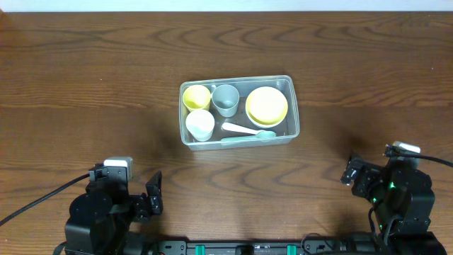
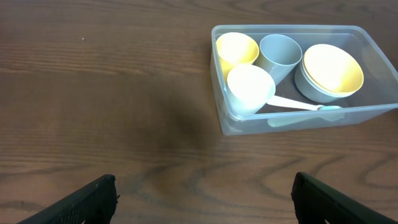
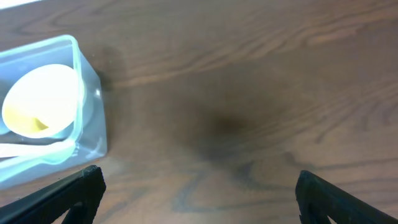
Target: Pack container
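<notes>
The clear rectangular container (image 1: 294, 106) stands at the table's middle. Inside it are a yellow cup (image 1: 196, 96), a grey cup (image 1: 226, 99), a white cup (image 1: 200, 125), a yellow bowl nested in a grey bowl (image 1: 267, 105), and a white spoon (image 1: 241, 129) lying over a teal one. It shows in the left wrist view (image 2: 373, 46) and partly in the right wrist view (image 3: 90, 93). My left gripper (image 2: 202, 199) is open and empty at the front left, well short of the container. My right gripper (image 3: 199, 196) is open and empty at the front right.
Bare dark wooden table (image 1: 92, 78) surrounds the container on all sides. Both arm bases sit at the near edge, the left one (image 1: 106, 212) and the right one (image 1: 396, 202). A white strip runs along the far edge.
</notes>
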{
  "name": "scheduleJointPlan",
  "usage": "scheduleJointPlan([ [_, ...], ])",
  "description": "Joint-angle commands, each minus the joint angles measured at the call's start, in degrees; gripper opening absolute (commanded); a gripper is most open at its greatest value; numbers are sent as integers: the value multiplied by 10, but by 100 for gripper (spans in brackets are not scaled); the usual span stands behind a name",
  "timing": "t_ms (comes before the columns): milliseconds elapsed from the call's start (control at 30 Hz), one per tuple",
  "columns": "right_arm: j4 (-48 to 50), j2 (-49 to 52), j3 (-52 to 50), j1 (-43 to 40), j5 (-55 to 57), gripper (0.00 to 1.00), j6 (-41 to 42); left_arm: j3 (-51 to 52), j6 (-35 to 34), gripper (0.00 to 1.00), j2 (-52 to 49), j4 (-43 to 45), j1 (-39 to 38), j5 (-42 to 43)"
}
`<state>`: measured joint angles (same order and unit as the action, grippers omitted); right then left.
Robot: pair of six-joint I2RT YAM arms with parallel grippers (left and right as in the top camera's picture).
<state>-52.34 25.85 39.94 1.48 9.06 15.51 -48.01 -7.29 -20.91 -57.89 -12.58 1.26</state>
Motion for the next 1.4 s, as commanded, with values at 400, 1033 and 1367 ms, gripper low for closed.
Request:
scheduleJointPlan([
  [400,-43,-3,-3,6,10,99,7,3,-3,98,-3,-1,0,-6],
  [1033,151,-257,-191,8,-71,99,-54,3,-3,98,-3,-1,0,-6],
  [1367,454,-256,-330,22,-60,99,-79,3,-3,98,-3,-1,0,-6],
])
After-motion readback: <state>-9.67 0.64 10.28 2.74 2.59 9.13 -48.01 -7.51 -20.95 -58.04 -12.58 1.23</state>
